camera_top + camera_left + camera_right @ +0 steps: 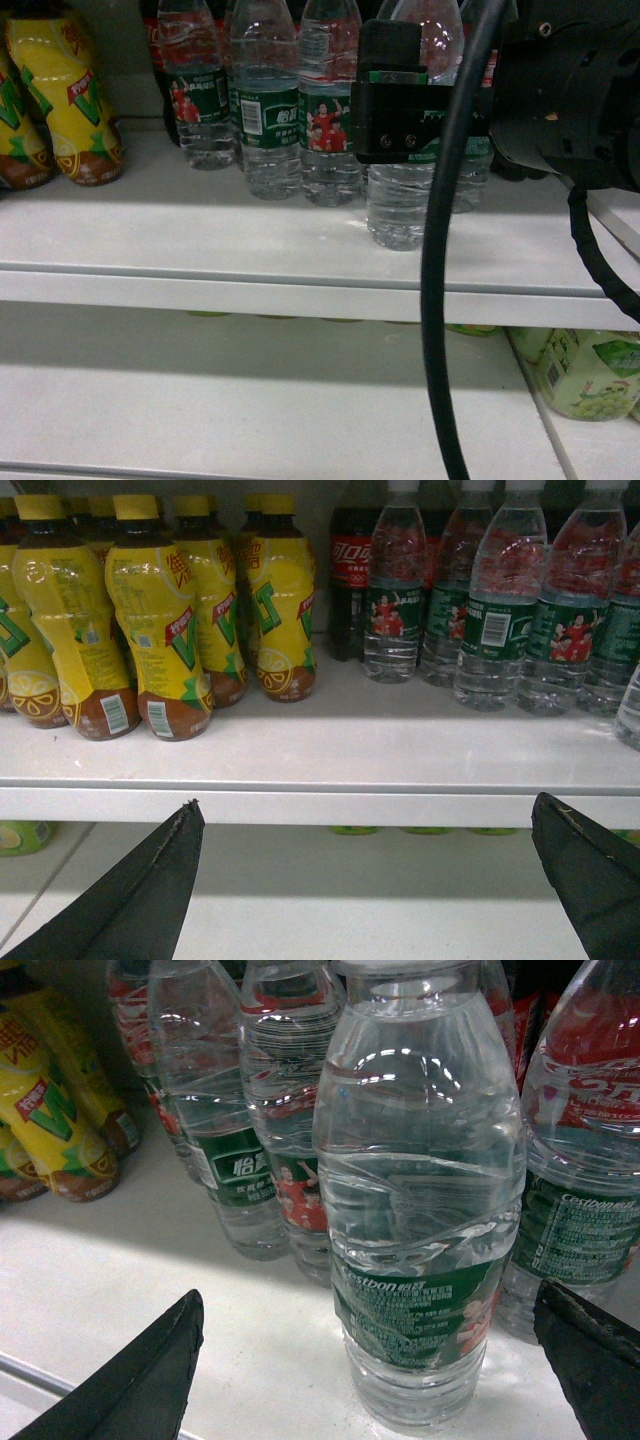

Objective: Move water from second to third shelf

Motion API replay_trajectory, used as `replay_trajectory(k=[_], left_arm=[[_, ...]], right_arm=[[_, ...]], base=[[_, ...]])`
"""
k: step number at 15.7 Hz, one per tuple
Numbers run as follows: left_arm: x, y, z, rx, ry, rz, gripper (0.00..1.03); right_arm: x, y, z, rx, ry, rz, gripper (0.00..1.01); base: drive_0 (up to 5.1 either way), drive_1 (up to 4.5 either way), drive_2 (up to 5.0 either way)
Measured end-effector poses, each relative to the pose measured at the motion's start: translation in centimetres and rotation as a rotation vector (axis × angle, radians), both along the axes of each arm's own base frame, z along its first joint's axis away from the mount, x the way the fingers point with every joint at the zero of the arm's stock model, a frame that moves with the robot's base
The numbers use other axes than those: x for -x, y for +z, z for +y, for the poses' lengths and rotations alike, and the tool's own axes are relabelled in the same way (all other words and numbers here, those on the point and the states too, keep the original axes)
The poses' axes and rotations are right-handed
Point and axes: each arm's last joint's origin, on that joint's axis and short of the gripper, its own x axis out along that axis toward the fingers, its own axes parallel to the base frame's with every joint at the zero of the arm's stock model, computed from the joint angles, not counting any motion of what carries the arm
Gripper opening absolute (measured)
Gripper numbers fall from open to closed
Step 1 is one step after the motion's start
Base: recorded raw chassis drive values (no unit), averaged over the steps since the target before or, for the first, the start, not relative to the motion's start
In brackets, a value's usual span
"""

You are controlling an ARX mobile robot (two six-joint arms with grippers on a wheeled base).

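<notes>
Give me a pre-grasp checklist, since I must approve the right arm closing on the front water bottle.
1. Target is water, not tea or cola: ok; the water bottle is clear with a green label.
2. Right gripper open: ok, fingers spread wide.
3. Bottle between the fingers: ok, it stands right of centre in the right wrist view.
4. Bottle upright on the shelf: ok.
5. Room around it: not ok, the neighbouring water bottles crowd close behind and beside it.
6. Left gripper out of the way: ok, open before the yellow tea bottles.
</notes>
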Motion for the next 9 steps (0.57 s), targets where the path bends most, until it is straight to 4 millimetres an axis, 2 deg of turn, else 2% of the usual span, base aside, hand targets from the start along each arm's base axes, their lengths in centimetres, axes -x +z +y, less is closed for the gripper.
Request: replay_trajectory(k=[9], left_arm=[[0.0, 0.0, 0.0, 0.000, 0.000, 0.000, 0.98]], right_arm=[[-3.7, 0.2, 1.6, 0.040, -0.061, -0.003, 0.98]], base=[[0.0, 0.00, 0.0]])
